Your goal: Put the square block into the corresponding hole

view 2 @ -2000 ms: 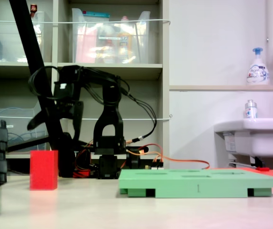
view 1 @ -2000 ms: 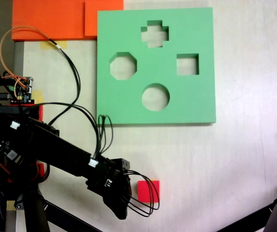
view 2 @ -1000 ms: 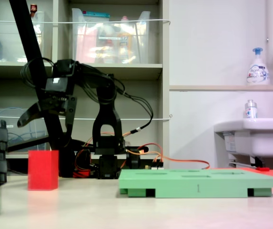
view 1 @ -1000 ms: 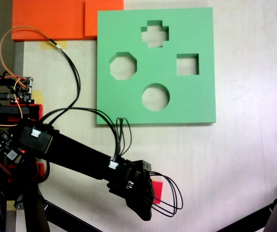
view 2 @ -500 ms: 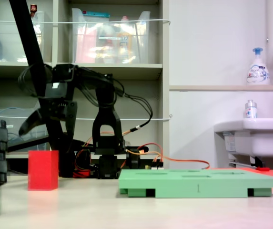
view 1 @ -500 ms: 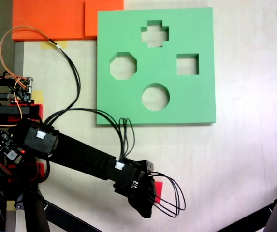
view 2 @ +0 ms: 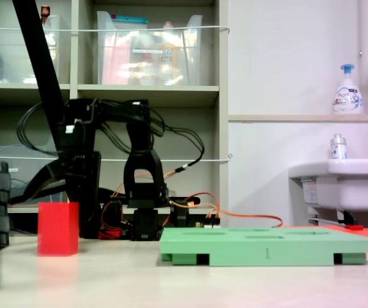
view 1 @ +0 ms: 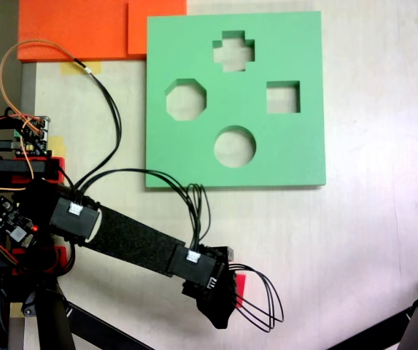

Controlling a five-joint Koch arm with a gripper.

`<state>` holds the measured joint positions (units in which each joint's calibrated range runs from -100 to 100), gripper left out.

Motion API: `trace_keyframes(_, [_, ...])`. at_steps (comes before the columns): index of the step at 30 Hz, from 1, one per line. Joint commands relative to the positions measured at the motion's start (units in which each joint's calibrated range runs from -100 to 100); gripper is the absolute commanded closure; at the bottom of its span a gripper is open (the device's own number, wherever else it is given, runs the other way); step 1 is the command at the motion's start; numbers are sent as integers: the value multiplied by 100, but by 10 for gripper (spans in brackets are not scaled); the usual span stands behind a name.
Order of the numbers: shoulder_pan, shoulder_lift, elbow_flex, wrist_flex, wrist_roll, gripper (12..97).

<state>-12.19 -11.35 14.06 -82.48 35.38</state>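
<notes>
on the pale table [view 1: 384, 240], one red block [view 2: 58, 228], one gripper [view 2: 55, 186] spread wide above it.

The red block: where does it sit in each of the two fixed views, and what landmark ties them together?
Top-down fixed view: the red block shows as a small red sliver at bottom centre, mostly covered by the gripper.
Low side fixed view: the red block stands on the table at far left, with the arm behind it.
Shared landmark: the green board.
</notes>
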Motion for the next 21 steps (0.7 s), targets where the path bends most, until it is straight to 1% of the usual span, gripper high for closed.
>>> trace_keyframes(1, [0, -10, 219, 96, -20, 389])
trace_keyframes(21, [-73, -163, -1057, 1233, -20, 389])
